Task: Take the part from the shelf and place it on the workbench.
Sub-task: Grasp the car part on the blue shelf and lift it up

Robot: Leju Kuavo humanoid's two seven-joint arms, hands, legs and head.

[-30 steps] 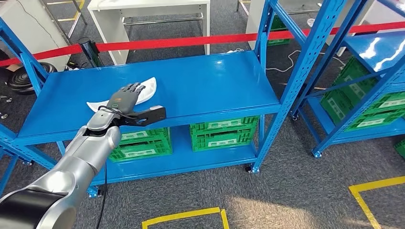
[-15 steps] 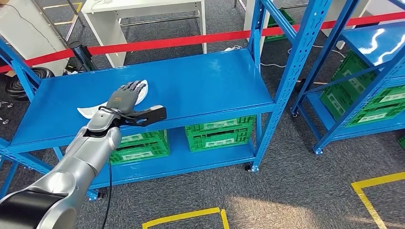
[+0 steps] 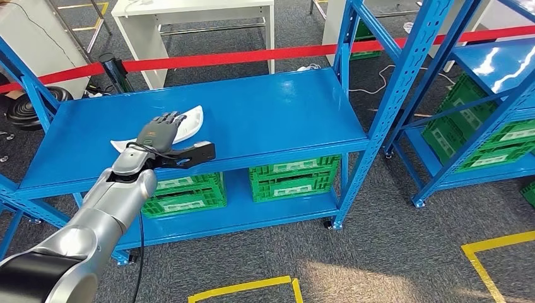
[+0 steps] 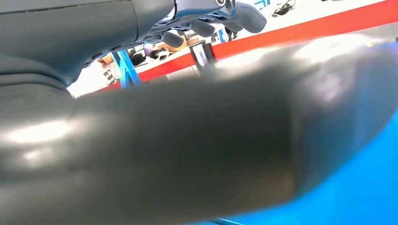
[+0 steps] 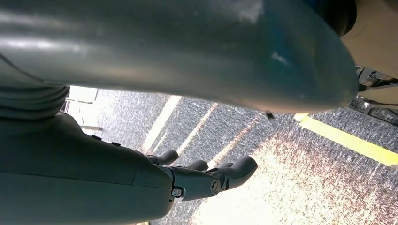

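Here fingers (image 3: pixel 171 117) of left hand (image 3: pixel 159 132) spread flat over white part (image 3: pixel 189 120), palm down, grasping nothing yet, likely set for pickup. Part lies on blue shelf (image 3: pixel 271 113). Right hand (image 5: pixel 206 180) hangs over floor, fingers loosely curled, empty.

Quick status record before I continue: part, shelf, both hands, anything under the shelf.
part: white curved piece lying flat on the blue shelf top, toward its left side
left hand: over the part's near end, fingers spread on it, thumb out to the side; not lifted
right hand: hanging over grey carpet, fingers slightly curled, holding nothing
lower shelf: two stacks of green crates
behind: red barrier tape, white table
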